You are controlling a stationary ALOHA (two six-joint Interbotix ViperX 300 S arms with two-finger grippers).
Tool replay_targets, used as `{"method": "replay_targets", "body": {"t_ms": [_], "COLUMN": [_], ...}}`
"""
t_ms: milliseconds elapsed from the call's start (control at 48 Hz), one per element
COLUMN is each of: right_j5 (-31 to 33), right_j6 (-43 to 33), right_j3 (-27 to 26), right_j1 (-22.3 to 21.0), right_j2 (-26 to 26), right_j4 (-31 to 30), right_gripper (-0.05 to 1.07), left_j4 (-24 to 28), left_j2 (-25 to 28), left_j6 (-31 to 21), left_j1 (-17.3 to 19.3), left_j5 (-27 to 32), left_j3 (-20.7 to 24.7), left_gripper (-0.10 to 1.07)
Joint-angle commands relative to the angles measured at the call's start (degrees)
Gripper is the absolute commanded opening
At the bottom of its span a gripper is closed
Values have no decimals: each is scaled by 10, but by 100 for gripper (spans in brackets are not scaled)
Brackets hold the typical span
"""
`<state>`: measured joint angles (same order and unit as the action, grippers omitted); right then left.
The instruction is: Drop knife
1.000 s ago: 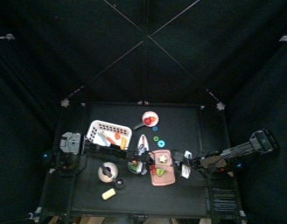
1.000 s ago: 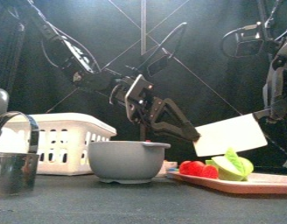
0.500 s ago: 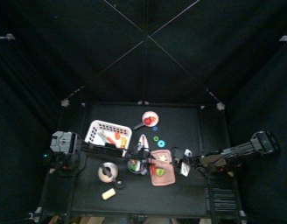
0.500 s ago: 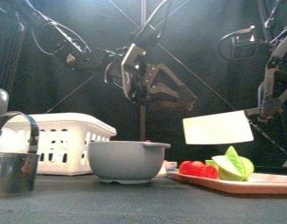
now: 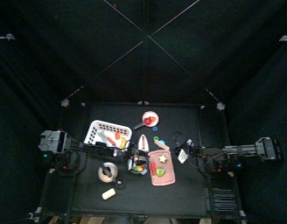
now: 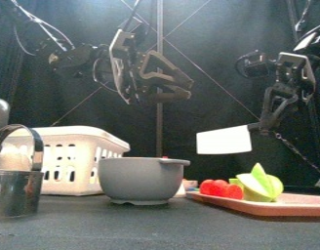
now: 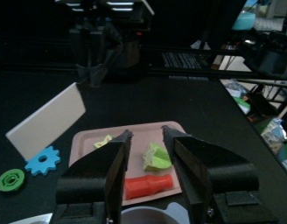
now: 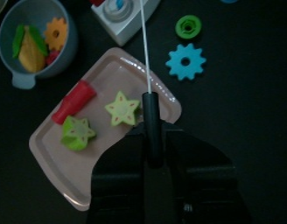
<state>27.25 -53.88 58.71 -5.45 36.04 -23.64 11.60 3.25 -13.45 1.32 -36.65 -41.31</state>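
Gripping the knife (image 8: 147, 61) by its black handle, the right gripper (image 8: 150, 131) holds the flat white blade above the table beside the pink tray (image 8: 46, 162) of star-shaped slices; the left gripper (image 7: 146, 153) hangs parted, empty, near a grey bowl (image 6: 141, 179).

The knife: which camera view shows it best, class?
Front view: the knife's whole pale blade faces the camera, held by the right end effector. Left wrist view shows it slanted; right wrist view, only its edge; top view, tiny.
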Motion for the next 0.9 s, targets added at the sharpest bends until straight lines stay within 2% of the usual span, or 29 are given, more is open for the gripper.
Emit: {"method": "replay_targets", "body": {"t_ms": [0,167,292,417,562,750,875], "right_j5": [-6,-51,-120,-183,-215,-228,-244], "right_j6": [1,1,3,2,2,2,2], "right_j3": [0,40,79,107,122,129,131], "right_j1": [-48,-122,-172,-204,-218,-220,-221], "right_j2": [14,20,18,16,11,-4,-17], "right_j4": [5,39,61,71,84,91,91], "right_gripper": [41,42,42,42,42,42,42], "left_j4": [11,19,18,18,12,10,-13], "left_j2": [-21,-32,-28,-27,-25,-20,-20], "left_j6": [1,1,1,1,1,0,1], "left_j1": [-3,-11,-17,-18,-18,-16,-14], "left_j5": [-28,-70,-105,-129,-134,-135,-137], "left_j3": [-9,-35,-48,-58,-60,-59,-61], "left_gripper": [76,76,76,76,76,76,76]}}
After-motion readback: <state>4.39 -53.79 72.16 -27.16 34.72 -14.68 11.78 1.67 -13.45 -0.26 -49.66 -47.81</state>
